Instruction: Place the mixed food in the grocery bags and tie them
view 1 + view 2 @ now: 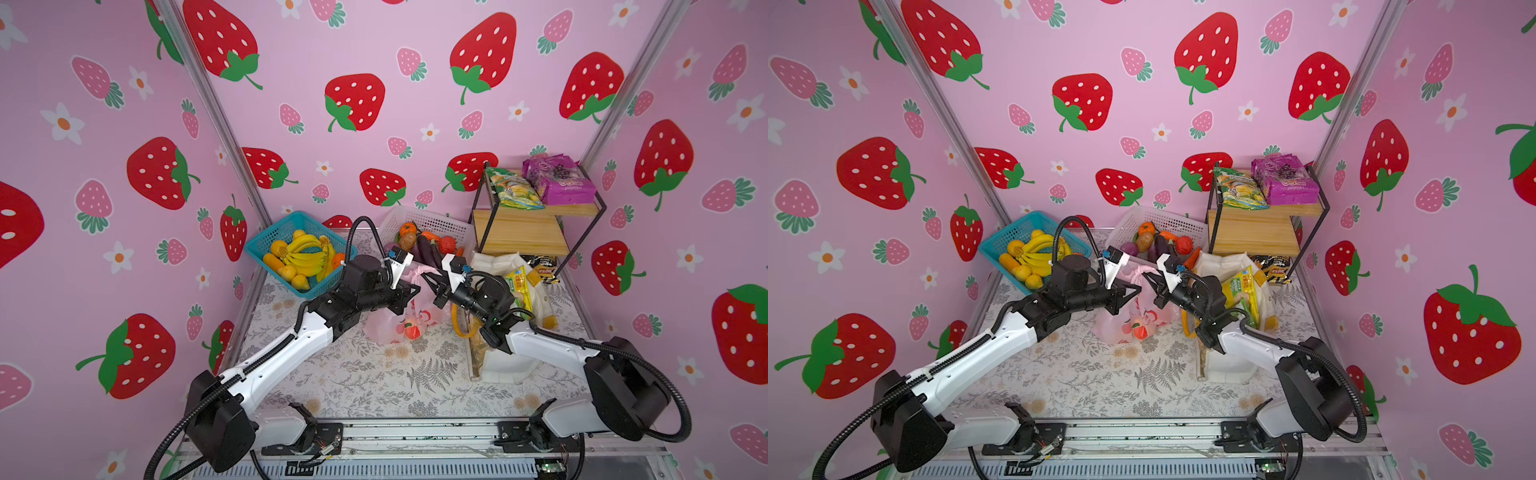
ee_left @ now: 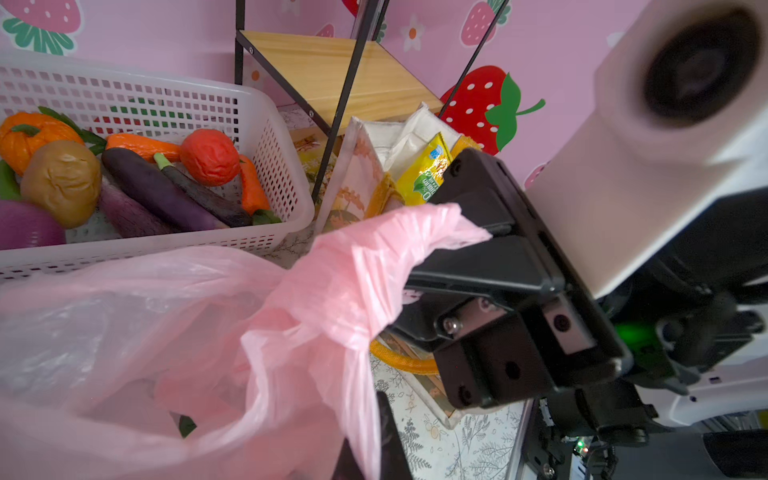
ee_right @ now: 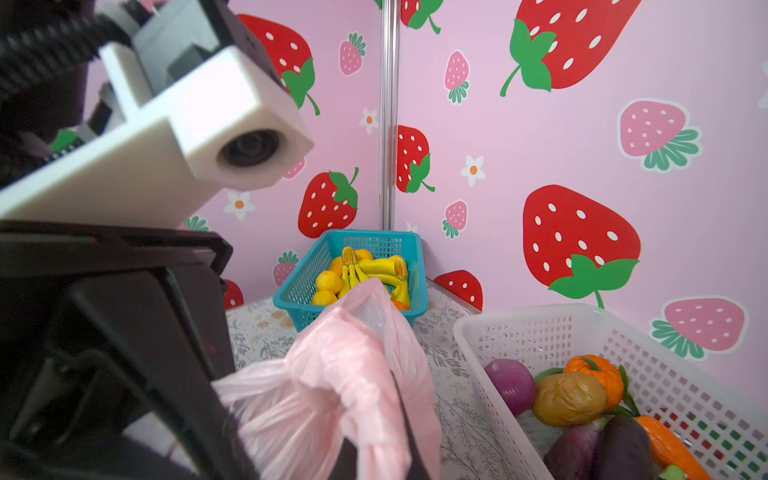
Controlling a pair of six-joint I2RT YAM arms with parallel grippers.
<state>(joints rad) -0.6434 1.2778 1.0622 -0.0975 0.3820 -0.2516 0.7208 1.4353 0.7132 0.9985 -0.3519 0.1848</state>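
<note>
Tying the pink bag (image 1: pixel 388 328) looks like the step in hand. It sits at the middle of the table (image 1: pixel 374 374) with its body slumped on the cloth and its handles (image 1: pixel 420 272) drawn up to 12 o'clock of it. The left gripper (image 1: pixel 414 291) comes in from 9 o'clock and is clamped shut on one handle; the right gripper (image 2: pixel 492 235) comes in from 3 o'clock and is pinched shut on the other. Their tips are close together, with twisted film bunched between them. Whether a knot has formed I cannot tell.

The white tote (image 1: pixel 511 361) stands at 3 o'clock of the pink bag, mouth open, with a yellow packet (image 1: pixel 517 282) poking out. Its yellow handles (image 1: pixel 457 326) hang loose, so it seems untied.

The next move probably calls for crossing or drawing the two handles against each other without tearing the thin film, and keeping both grips firm so neither slips. The blue basket (image 1: pixel 291 232) at 10 o'clock and the white basket (image 1: pixel 432 222) at 12 o'clock stand close enough to crowd a wide pull.
</note>
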